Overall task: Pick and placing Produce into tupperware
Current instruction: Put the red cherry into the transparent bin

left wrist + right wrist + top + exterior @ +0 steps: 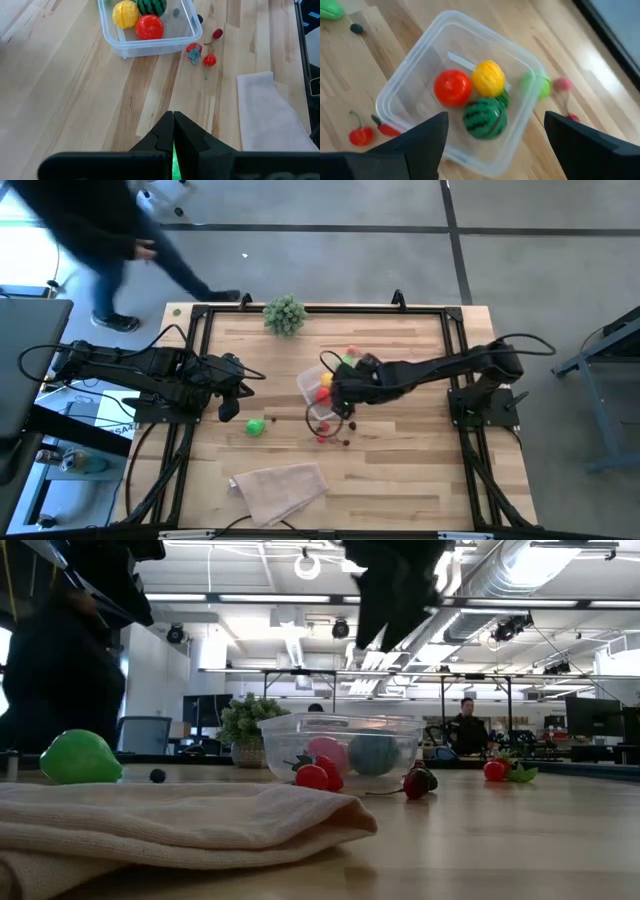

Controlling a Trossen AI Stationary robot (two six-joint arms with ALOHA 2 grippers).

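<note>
Right end effector [492,137] hangs directly above the tupperware [420,75], its two dark fingers [420,140] spread wide with nothing between them. In the right wrist view the clear box sits on the wooden surface [400,470] and holds a red round fruit [452,87], a yellow one [488,77] and a small striped watermelon [485,117], all close together on its floor. Just outside the box's wall lie a green piece [540,86] and a pink one [563,84], blurred. On the other side of the box a pair of cherries [361,135] and a small red strawberry [387,130] rest on the wood, and farther off a tiny dark berry [356,28] lies near a green fruit [330,10].

From above, the tupperware [318,392] stands near the middle of the surface, under the right arm's tip. A few small red pieces [328,434] are scattered just in front of it, and a green fruit [256,426] lies apart to its left. A folded beige cloth [280,488] lies at the near edge, and a bushy pale-green plant ball [284,313] sits at the far edge.

Left end effector [173,131] waits over the left part of the surface, its fingers pressed together, empty. A person [90,240] walks on the floor beyond the far left corner.
</note>
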